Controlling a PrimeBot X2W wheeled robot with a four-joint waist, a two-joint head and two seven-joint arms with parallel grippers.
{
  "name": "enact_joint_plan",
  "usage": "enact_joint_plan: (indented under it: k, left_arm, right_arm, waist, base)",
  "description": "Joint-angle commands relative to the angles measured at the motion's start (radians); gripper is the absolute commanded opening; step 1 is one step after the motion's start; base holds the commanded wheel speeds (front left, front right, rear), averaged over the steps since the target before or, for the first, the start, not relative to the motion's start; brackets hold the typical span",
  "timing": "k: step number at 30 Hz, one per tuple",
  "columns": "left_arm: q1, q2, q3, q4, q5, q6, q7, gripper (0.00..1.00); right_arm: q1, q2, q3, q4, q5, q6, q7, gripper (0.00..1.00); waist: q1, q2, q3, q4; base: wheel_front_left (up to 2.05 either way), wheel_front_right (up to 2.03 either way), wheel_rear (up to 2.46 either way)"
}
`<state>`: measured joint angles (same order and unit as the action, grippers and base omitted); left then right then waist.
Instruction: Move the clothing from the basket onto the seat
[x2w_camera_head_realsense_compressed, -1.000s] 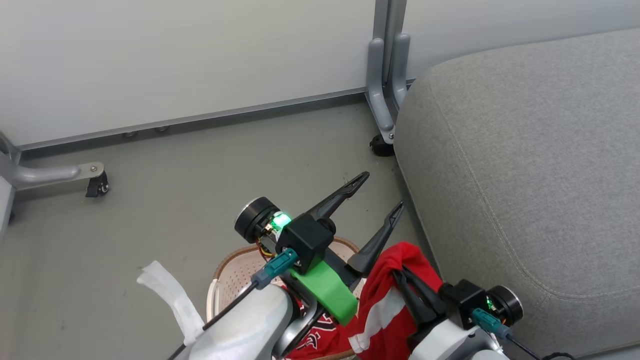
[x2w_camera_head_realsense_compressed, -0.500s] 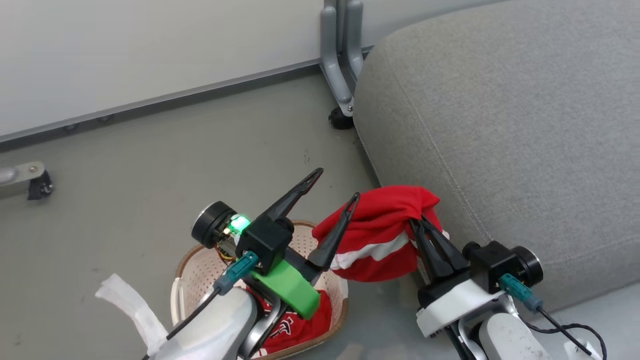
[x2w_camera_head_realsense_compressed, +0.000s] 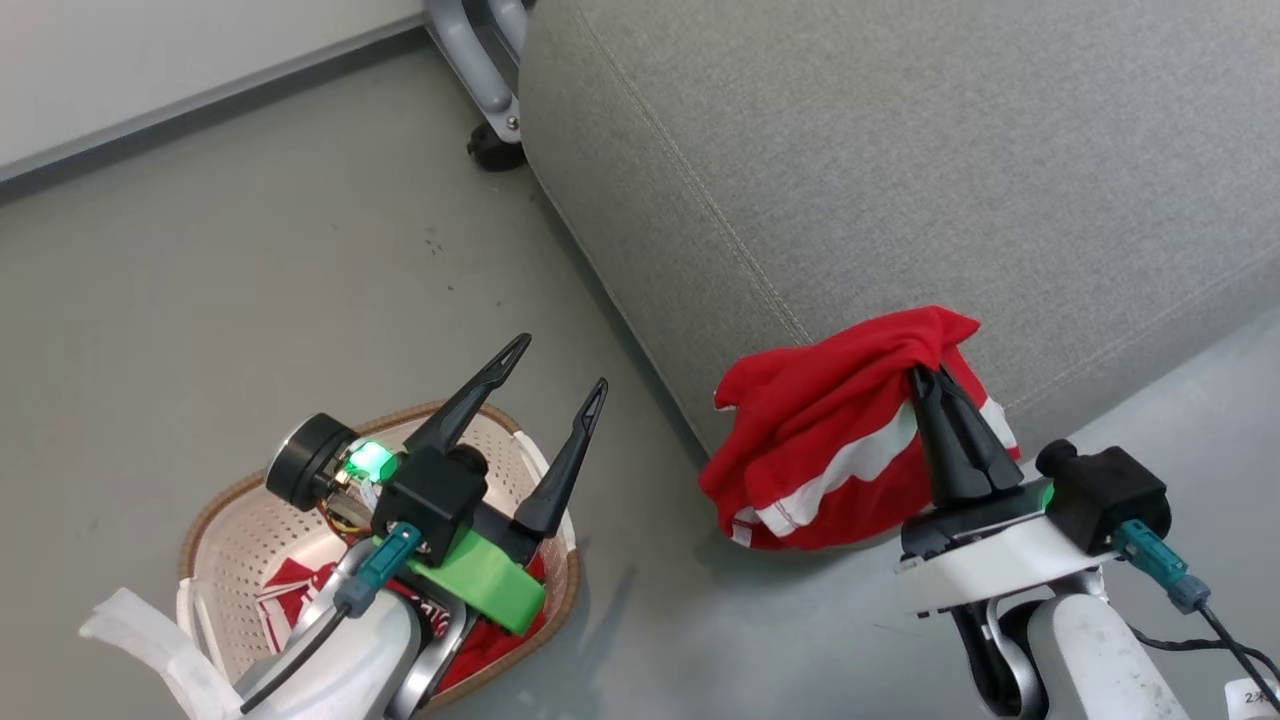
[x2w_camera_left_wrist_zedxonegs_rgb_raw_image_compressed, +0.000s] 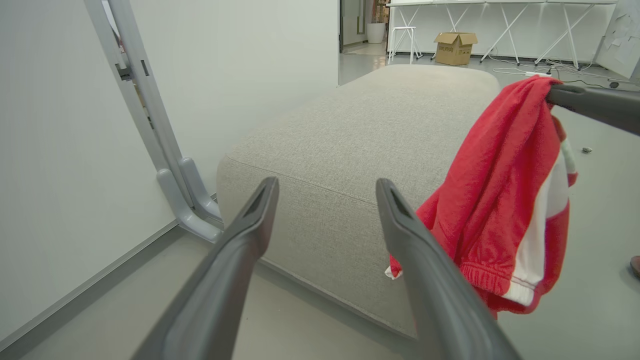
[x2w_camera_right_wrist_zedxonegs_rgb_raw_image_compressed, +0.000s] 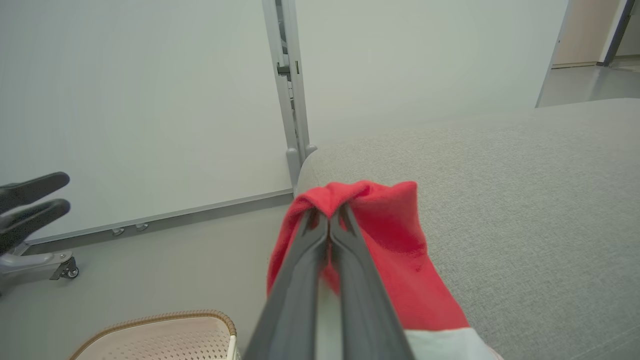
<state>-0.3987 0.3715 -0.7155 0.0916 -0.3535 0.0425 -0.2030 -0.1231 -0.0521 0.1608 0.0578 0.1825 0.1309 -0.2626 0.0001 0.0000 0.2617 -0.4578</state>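
- The basket (x2w_camera_head_realsense_compressed: 250, 530) is seen on the floor at the lower left of the head view, well apart from the seat. A red jersey (x2w_camera_head_realsense_compressed: 288, 600) is left in it, largely covered by the left arm, so its full extent cannot be made out.
- The left gripper (x2w_camera_head_realsense_compressed: 560, 362) is held above the basket's far rim with its fingers spread wide and nothing between them.
- A red garment (x2w_camera_head_realsense_compressed: 830, 440) with a white stripe is pinched at its top fold by the right gripper (x2w_camera_head_realsense_compressed: 925, 385), whose fingers are pressed together on the cloth. The garment hangs downward in a long drape in front of the seat's near side.
- The seat (x2w_camera_head_realsense_compressed: 900, 150) lies ahead of the right gripper and to its right. Its top surface begins just beyond the pinch point, past the stitched seam at the near edge. The right arm is judged much the nearer, and a forward carry over that edge is called for.
- Whether the drape touches the seat's side cannot be told. Its lower hem is below the bottom edge of the right wrist view.
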Motion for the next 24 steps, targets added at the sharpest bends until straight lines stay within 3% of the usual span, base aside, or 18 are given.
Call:
enact_joint_plan:
  k: [1, 6, 11, 18, 21, 24]
  left_arm:
    - [-0.011, 0.017, 0.0, -0.011, 0.012, -0.004, 0.005, 1.0]
    - [-0.053, 0.035, -0.016, -0.039, 0.032, -0.024, 0.037, 1.0]
    - [-0.112, 0.039, -0.037, -0.06, 0.051, -0.049, 0.076, 1.0]
    - [-0.2, 0.04, -0.049, -0.087, 0.084, -0.073, 0.109, 1.0]
    - [-0.238, 0.028, -0.055, -0.101, 0.093, -0.082, 0.113, 1.0]
    - [-0.264, 0.017, -0.051, -0.099, 0.099, -0.078, 0.1, 1.0]
  right_arm:
    - [-0.018, 0.002, -0.012, -0.015, 0.013, 0.0, -0.003, 0.0]
    - [-0.144, 0.002, -0.129, -0.06, 0.051, 0.0, -0.003, 0.0]
    - [-0.358, -0.005, -0.289, -0.081, 0.015, 0.0, -0.003, 0.0]
    - [-0.644, -0.168, -0.436, 0.016, -0.003, 0.0, -0.003, 0.0]
    - [-0.713, -0.258, -0.487, 0.074, -0.028, 0.0, -0.003, 0.0]
    - [-0.736, -0.291, -0.529, 0.145, -0.05, 0.0, -0.003, 0.0]
  waist:
    - [-0.0001, 0.0, 0.106, -0.071]
    - [-0.0001, 0.0, 0.197, -0.048]
    - [-0.0001, 0.0, 0.299, 0.017]
    - [-0.0001, 0.0, 0.441, 0.127]
    - [-0.0001, 0.0, 0.498, 0.181]
    - [-0.0001, 0.0, 0.538, 0.22]
  base:
    - [0.0, 0.0, 0.0]
    - [0.0, 0.0, 0.0]
    - [0.0, 0.0, 0.0]
    - [0.0, 0.0, 0.0]
    - [0.0, 0.0, 0.0]
    - [0.0, 0.0, 0.0]
